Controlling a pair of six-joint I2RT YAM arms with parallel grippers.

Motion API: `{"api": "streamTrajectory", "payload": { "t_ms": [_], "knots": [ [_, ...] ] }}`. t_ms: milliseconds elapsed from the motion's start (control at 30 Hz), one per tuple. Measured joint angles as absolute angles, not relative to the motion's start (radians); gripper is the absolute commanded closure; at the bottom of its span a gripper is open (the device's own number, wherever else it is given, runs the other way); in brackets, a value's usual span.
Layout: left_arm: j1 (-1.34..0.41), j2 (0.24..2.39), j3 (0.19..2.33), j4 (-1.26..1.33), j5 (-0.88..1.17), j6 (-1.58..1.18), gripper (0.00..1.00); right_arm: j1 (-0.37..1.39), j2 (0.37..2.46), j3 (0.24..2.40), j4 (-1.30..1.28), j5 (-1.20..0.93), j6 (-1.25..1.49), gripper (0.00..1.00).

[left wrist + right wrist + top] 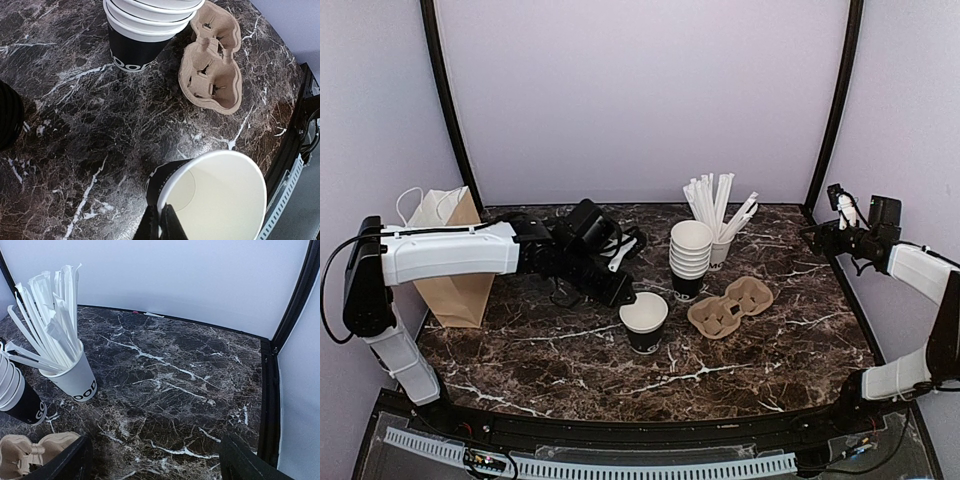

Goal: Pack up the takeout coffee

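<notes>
Dark marble tabletop (540, 350) bears the lidless black paper cup (644, 318), white inside, near the brown pulp carrier (752, 297), its rim pinched by the closed left gripper (163, 225), the right gripper (155, 445) open and empty: seemingly mid-grasp, next a release that leaves the cup standing on the table

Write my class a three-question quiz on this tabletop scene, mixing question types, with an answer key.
1. True or false: the left gripper is shut on the rim of the single cup.
2. In the top view, where does the cardboard cup carrier lie relative to the single cup? A) to its left B) to its right C) stacked inside it
3. Fill in: the holder cup that the wrapped straws stand in is ____ on the outside.

Key: 1 true; 2 B; 3 white.
</notes>
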State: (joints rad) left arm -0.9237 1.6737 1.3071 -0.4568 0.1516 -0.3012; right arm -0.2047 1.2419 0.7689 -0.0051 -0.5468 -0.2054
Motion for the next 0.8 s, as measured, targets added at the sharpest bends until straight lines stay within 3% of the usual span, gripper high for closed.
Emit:
{"api": "streamTrajectory", "payload": {
  "t_ms": [567,700,767,800],
  "knots": [
    [-0.924,1.675,1.304,-0.453,0.111,-0.292,0.83,-0.203,1.242,0.769,-0.008,-0.547,-0.207,0.11],
    [-0.924,1.675,1.324,-0.49,0.075,-0.274,0.7,-0.203,1.242,0.769,-0.008,-0.547,-0.209,0.11],
    [-0.924,1.675,1.365,-0.529,0.032,-0.259,0.54,-0.203,1.242,0.769,-0.008,-0.547,-0.209,0.11],
    [-0.924,1.675,1.393,-0.542,0.004,-0.251,0.51,-0.203,1.242,0.769,-0.008,-0.547,-0.209,0.11]
  ]
}}
